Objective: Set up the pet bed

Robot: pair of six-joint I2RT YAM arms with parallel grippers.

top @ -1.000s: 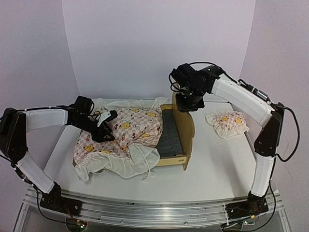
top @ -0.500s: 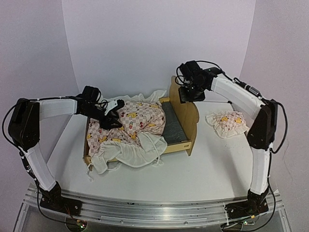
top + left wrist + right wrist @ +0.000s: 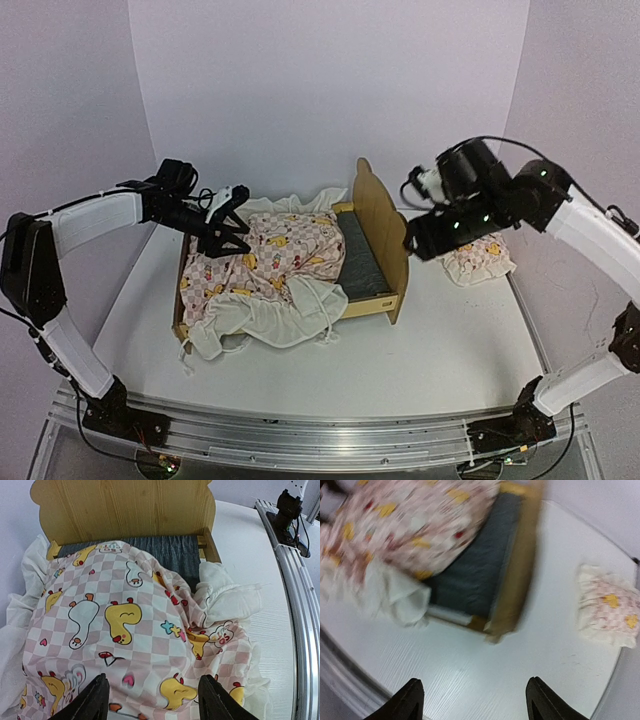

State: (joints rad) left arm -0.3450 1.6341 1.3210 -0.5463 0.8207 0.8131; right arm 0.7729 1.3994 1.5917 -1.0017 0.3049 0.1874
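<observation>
Top external view shows the pet bed [image 3: 372, 262] standing mid-bench. Its long axis runs across the bench [image 3: 450, 345], with the upright headboard [image 3: 381, 212] at the end toward the right arm and the foot toward the left arm. A crumpled quilt [image 3: 270, 262] covers most of the frame and spills over the near rail, leaving only a strip of grey base [image 3: 357, 262] bare beside the headboard.

The left pincer [image 3: 230, 216] hangs over the foot half of the quilt, fingers spread and pinching nothing; its wrist camera looks along the bed toward the headboard. The right pincer [image 3: 475, 696] is likewise spread and empty, raised above the bench on the outer side of the headboard, between it and the pillow [image 3: 478, 256]. The pillow lies on the bench, apart from the bed.

The bare head end is nearer the right arm, as is the pillow, so that arm seems better placed to fill it. The left arm is over the quilt and suited to smoothing it footward.
</observation>
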